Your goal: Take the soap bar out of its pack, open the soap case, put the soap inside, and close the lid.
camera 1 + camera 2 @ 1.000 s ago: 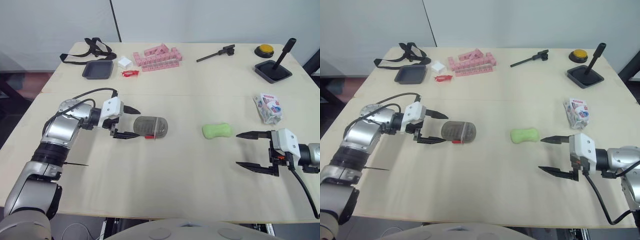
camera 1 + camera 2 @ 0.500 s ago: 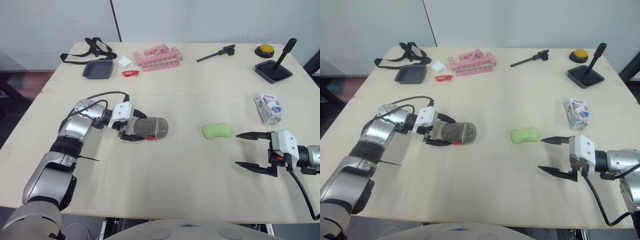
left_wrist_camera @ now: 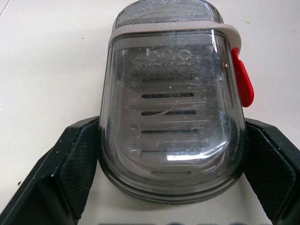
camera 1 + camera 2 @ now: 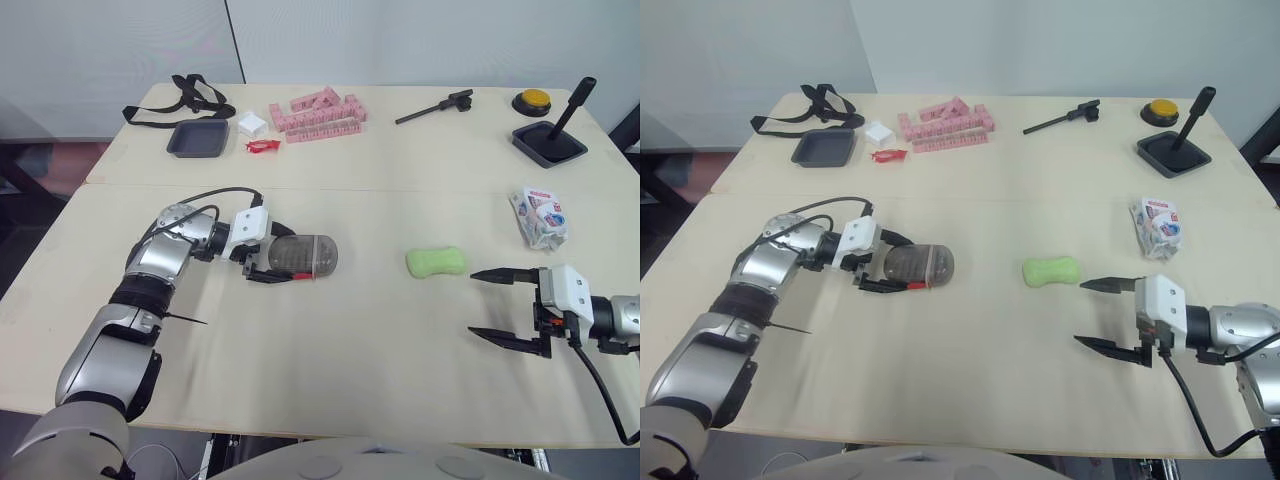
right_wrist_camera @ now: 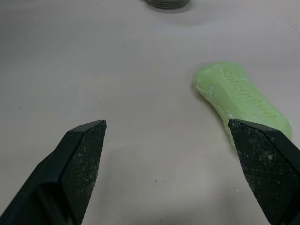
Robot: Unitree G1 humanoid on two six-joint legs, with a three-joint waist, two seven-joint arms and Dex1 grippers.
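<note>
On my left side, my left gripper (image 4: 280, 254) clasps the soap case (image 4: 312, 256); my right gripper (image 4: 471, 304) gapes wide near the soap (image 4: 436, 262).

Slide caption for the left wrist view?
Left end effector clamps the closed translucent soap case, red latch at its side, on the table.

Left pincer (image 4: 284, 255) has closed around soap case (image 4: 308, 257).

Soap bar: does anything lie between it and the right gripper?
Nothing visible does. Only bare table lies between the open right gripper and the green soap bar. The left gripper holds the soap case, well aside.
</note>
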